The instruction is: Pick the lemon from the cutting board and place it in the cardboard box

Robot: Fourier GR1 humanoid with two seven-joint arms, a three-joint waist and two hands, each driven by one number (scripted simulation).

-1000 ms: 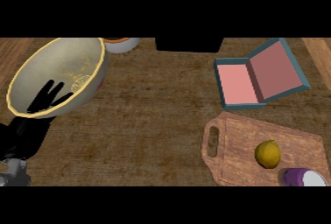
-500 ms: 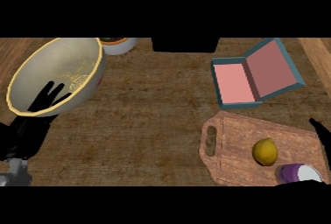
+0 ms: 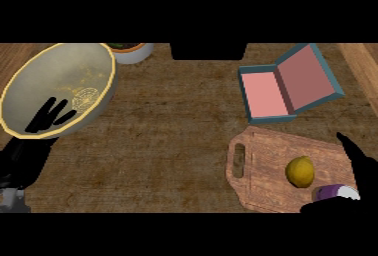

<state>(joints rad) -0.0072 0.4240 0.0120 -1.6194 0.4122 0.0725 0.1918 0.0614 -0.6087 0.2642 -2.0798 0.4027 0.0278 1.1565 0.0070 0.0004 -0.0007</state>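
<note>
Head view: right hand (image 3: 359, 165) now further in from the lower right edge than a moment ago, just right of the lemon (image 3: 300, 171), not touching. Cannot tell how its fingers stand. Lemon unmoved, lying on the board (image 3: 266, 150), with a purple-rimmed object (image 3: 334, 192) close below right. Box (image 3: 288, 86) open above the board, not yet filled. Left hand (image 3: 46, 117) far left of the board holding the bowl (image 3: 59, 85) by its rim, fingers straight and spread. Likely start of the reach; grasp not yet made.
</note>
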